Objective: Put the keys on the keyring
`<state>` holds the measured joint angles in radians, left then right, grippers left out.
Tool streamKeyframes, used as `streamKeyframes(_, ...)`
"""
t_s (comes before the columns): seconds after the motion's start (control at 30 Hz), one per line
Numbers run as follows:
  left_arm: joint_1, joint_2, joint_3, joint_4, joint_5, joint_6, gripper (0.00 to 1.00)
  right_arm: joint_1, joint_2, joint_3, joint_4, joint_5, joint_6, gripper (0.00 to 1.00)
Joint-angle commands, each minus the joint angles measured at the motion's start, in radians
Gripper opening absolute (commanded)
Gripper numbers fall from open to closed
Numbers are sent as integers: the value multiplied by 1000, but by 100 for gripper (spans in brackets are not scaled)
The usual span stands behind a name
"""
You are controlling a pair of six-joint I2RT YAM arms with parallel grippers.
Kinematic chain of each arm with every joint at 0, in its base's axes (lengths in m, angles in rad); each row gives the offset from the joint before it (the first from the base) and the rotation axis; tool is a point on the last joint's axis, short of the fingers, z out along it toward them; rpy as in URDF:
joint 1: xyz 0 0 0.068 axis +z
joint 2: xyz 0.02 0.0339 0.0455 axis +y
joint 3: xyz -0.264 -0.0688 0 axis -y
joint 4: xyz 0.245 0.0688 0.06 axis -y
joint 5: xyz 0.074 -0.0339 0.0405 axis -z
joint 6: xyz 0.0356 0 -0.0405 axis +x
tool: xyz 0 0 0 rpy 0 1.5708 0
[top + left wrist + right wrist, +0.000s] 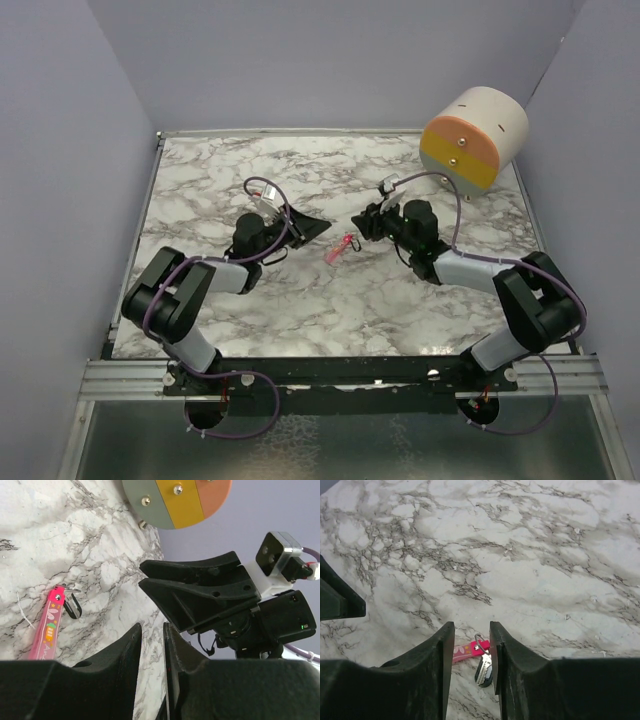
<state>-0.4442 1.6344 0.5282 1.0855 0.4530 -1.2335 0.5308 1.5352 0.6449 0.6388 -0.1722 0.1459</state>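
- The keyring [340, 247] is lying flat on the desk [300, 300] between the two pincers, just below the tips of the right pincer [471, 630].
- The key [484, 670] is lying at its ring end, touching the ring.
- The strip is running diagonally, its ring end pointing toward the right pincer.
- The left pincer [151, 630] is standing narrowly parted, holding nothing; the right is gaping wider, also gripping nothing.

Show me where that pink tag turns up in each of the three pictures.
Top view: the tag lies mid-table, just above the picture's centre.
Left wrist: the tag is at lower left, ring end up.
Right wrist: the tag is at bottom centre, seen through the gap of the right pincer.
Shared landmark: the marble table.
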Motion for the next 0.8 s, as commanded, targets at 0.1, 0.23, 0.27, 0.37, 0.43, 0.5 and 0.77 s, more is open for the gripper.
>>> streamKeyframes(0.1, 6, -97, 45, -249, -52, 164, 30, 6, 62, 87, -195, 15, 25, 40)
streamKeyframes(0.23, 6, -135, 66, -361, -92, 226, 30, 6, 106, 129, -261, -39, -20, 41)
streamKeyframes(0.27, 5, -144, 69, -381, -101, 238, 30, 5, 118, 134, -265, -43, -27, 41)
streamKeyframes(0.37, 5, -161, 76, -416, -115, 260, 31, 6, 147, 153, -287, -51, -42, 41)
streamKeyframes(0.43, 6, -163, 79, -425, -117, 265, 31, 6, 164, 165, -297, -55, -47, 41)
streamKeyframes(0.5, 6, -163, 81, -430, -118, 269, 31, 6, 177, 171, -300, -64, -51, 41)
streamKeyframes(0.77, 5, -153, 109, -485, -124, 323, 31, 6, 174, 157, -279, -46, -45, 39)
